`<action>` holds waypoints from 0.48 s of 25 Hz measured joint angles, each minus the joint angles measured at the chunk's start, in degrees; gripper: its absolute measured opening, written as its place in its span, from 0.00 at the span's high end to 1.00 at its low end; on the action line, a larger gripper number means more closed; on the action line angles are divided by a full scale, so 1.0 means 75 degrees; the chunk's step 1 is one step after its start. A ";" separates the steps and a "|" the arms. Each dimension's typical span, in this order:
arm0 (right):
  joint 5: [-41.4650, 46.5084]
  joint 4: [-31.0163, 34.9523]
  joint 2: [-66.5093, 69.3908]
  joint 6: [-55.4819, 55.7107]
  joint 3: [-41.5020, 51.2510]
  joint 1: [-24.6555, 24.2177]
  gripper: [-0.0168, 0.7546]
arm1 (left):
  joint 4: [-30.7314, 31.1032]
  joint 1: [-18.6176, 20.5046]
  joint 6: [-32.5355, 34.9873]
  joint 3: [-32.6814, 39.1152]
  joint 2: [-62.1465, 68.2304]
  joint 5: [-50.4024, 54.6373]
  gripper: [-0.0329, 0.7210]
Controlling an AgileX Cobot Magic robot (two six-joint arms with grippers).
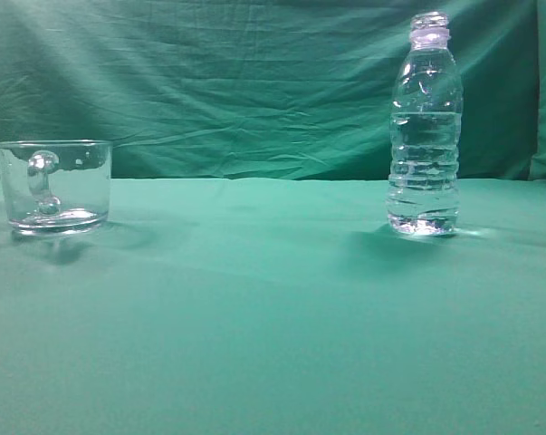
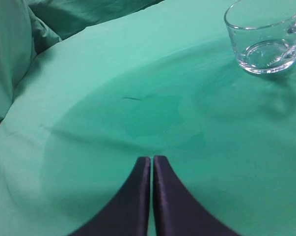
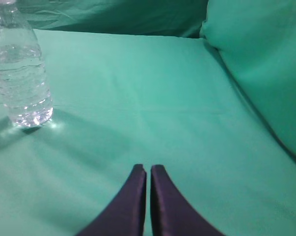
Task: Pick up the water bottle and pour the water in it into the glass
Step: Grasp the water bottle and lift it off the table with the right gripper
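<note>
The water bottle (image 1: 425,127) stands upright and capless on the green cloth at the right, with clear water (image 1: 424,172) up to about its shoulder. It also shows at the far left of the right wrist view (image 3: 21,73). The glass (image 1: 55,186), a short clear mug with its handle facing the camera, stands empty at the left. It shows at the top right of the left wrist view (image 2: 264,37). My left gripper (image 2: 151,158) is shut and empty, well short of the glass. My right gripper (image 3: 148,168) is shut and empty, right of the bottle. Neither gripper shows in the exterior view.
A green cloth (image 1: 254,299) covers the table and hangs as a wrinkled backdrop (image 1: 236,82) behind it. Bunched cloth rises at the left in the left wrist view (image 2: 10,59) and at the right in the right wrist view (image 3: 265,64).
</note>
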 joint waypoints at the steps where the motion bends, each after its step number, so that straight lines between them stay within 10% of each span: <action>1: -0.0405 0.0033 0.0000 0.0157 0.0002 0.0000 0.98 | 0.0000 0.0000 0.0000 0.0000 0.0000 0.0000 0.96; 7: -0.3711 -0.0131 0.0000 0.0700 0.0002 0.0000 0.98 | 0.0000 0.0000 0.0000 0.0000 0.0000 0.0000 0.96; 12: -0.3509 -0.0270 0.0617 0.0939 -0.0581 0.0000 0.98 | 0.0000 0.0000 0.0000 0.0000 0.0000 0.0000 0.96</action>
